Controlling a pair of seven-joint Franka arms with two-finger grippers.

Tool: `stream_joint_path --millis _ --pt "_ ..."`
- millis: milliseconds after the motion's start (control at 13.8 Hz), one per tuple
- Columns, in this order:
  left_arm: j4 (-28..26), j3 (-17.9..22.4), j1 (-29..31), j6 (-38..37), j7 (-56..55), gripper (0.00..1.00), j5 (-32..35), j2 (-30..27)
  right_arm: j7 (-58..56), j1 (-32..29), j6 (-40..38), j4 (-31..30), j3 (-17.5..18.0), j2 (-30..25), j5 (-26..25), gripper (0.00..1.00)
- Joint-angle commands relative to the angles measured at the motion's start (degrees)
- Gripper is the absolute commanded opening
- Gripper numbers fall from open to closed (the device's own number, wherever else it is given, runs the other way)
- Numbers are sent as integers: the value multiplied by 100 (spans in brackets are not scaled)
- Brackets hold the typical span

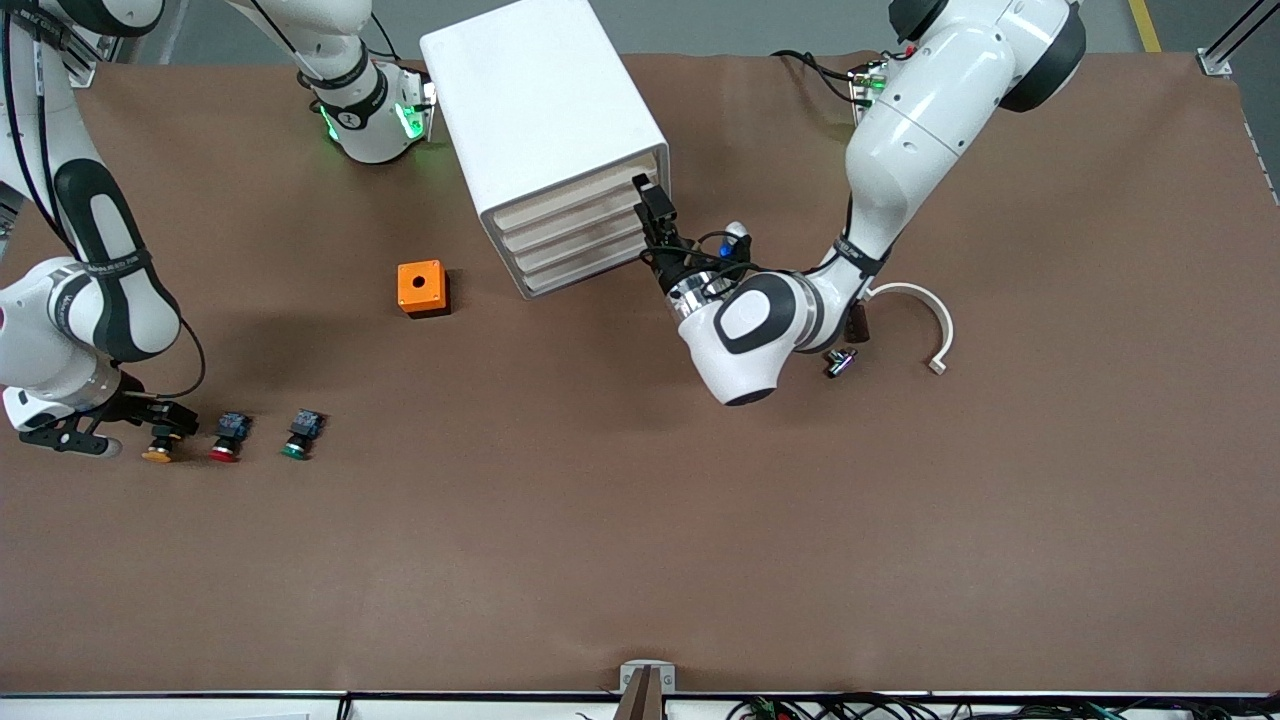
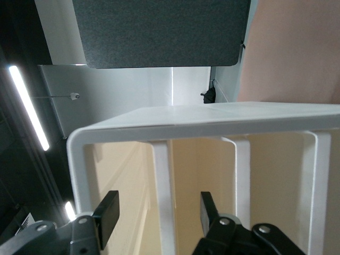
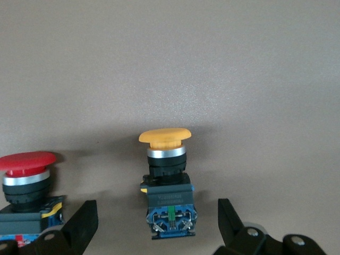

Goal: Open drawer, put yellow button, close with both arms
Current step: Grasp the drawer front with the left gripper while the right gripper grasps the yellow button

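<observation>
Down in the lower left of the front view we've got three push buttons in a row on the brown table (image 1: 640, 560): the yellow button (image 1: 158, 449) sits at the right arm's end of the row, the red button (image 1: 228, 437) is beside it, and the green button (image 1: 300, 434) comes after that; the right gripper (image 1: 125, 425) is right at the yellow button, fingers spread wide with the button between them but not pinched, which the right wrist view shows pretty clearly, yellow cap (image 3: 164, 136) up and dark body sitting in the gap; moving up the frame, the orange box (image 1: 421, 288) with its hole sits left of centre, and over right of centre there's a small dark part (image 1: 840, 361) and a white curved piece (image 1: 925, 315) lying on the table; farthest up, in the top middle, is the white cabinet (image 1: 540, 120), all four drawers pushed in; the left gripper (image 1: 655, 215) is up against its front corner by the drawer (image 1: 575, 197), fingers apart around a drawer's front lip, not clamped on anything we can make out.
</observation>
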Motion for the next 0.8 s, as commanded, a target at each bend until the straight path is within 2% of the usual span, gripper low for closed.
stream_joint_path --millis 0,145,291,364,509,582,727 --pt "58 3 -213 182 76 69 -99 79 -144 -104 7 196 62 145 -42 100" --pt "58 3 -362 235 76 64 -116 88 -276 -174 7 249 62 198 -33 100" --pt "58 -6 -441 306 68 51 -125 88 -276 -174 -2 267 62 225 -33 100" --pt "58 3 -468 306 68 43 -134 88 -276 -165 -2 258 62 225 -33 81" --pt "58 -6 -477 315 172 28 -143 88 -259 -157 -2 249 62 225 -25 30" --pt "58 3 -468 315 425 23 -221 88 -215 -157 -2 241 62 216 -16 12" --pt "66 3 -460 323 569 12 -309 88 -215 -174 -11 214 71 216 -7 0"
